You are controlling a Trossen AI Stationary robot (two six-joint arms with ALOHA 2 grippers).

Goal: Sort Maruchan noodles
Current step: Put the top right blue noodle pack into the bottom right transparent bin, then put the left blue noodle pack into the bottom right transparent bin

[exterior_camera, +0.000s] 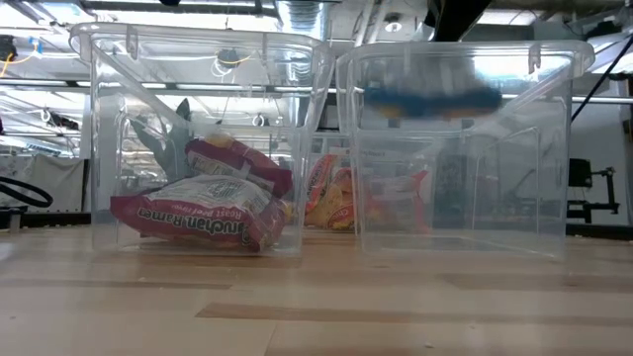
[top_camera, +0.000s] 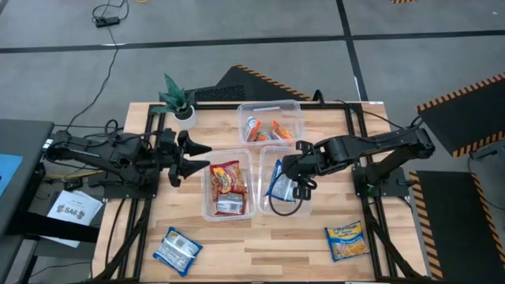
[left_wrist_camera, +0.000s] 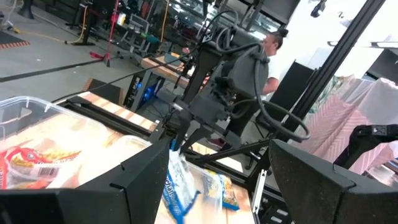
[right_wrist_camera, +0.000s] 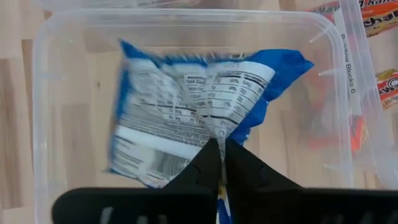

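While the right gripper [right_wrist_camera: 222, 163] pinches the blue packet [right_wrist_camera: 199, 118] above the clear bin [right_wrist_camera: 46, 124], lower before releasing; left gripper [top_camera: 193, 156] waits, spread.

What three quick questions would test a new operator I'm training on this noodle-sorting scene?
1. True or false: the right gripper holds a blue packet over the right bin.
2. How many packets lie loose on the table?
3. The left gripper is: A) open, B) shut.

Key: 1. True. 2. Two: a blue one and a yellow one. 3. A.
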